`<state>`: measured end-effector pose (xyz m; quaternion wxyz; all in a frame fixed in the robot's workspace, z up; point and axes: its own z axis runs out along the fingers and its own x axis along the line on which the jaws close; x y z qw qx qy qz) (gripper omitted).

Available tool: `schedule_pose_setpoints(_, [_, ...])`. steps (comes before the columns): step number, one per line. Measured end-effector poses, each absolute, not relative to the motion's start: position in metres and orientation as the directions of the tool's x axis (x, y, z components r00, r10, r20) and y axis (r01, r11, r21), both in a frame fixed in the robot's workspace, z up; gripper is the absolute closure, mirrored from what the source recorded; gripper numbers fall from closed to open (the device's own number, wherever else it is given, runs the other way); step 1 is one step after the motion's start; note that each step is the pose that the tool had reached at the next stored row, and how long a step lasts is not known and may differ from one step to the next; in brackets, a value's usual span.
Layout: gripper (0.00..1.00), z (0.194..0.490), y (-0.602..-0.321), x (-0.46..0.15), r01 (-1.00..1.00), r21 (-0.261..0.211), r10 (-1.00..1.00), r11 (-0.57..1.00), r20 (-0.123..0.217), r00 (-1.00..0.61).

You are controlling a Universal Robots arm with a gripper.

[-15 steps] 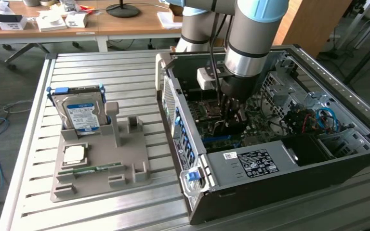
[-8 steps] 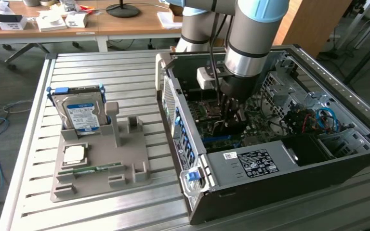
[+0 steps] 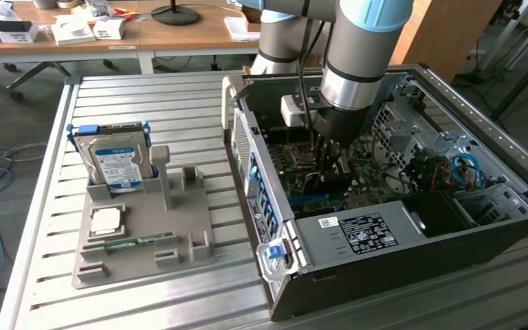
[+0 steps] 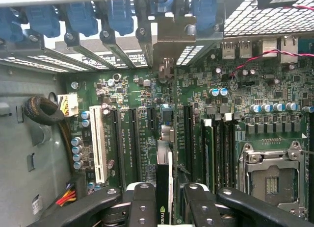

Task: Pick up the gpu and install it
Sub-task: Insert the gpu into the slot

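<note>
GPU (image 4: 163,210) stands edge-on between the two black fingers (image 4: 143,207) of the claw (image 4: 167,203), which is partly closed and pinches the card from both sides. From there the card runs low over the green motherboard (image 4: 132,138), its pale metal bracket (image 4: 169,45) up against the rear slots under the blue clips (image 4: 81,16). A white slot (image 4: 99,143) lies to one side, the processor socket (image 4: 272,175) to the other. Outside the open computer case (image 3: 484,227), a hard drive (image 3: 117,161) stands in a grey holder (image 3: 145,234) on the slatted table (image 3: 154,103).
</note>
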<state>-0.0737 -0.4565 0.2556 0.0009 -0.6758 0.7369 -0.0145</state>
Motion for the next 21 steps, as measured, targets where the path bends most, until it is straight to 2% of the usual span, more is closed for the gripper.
schedule_pose_setpoints(21, [0.74,0.2527,-0.4566,-0.0737,-0.996,-0.022,-0.996,0.086,0.018,-0.087])
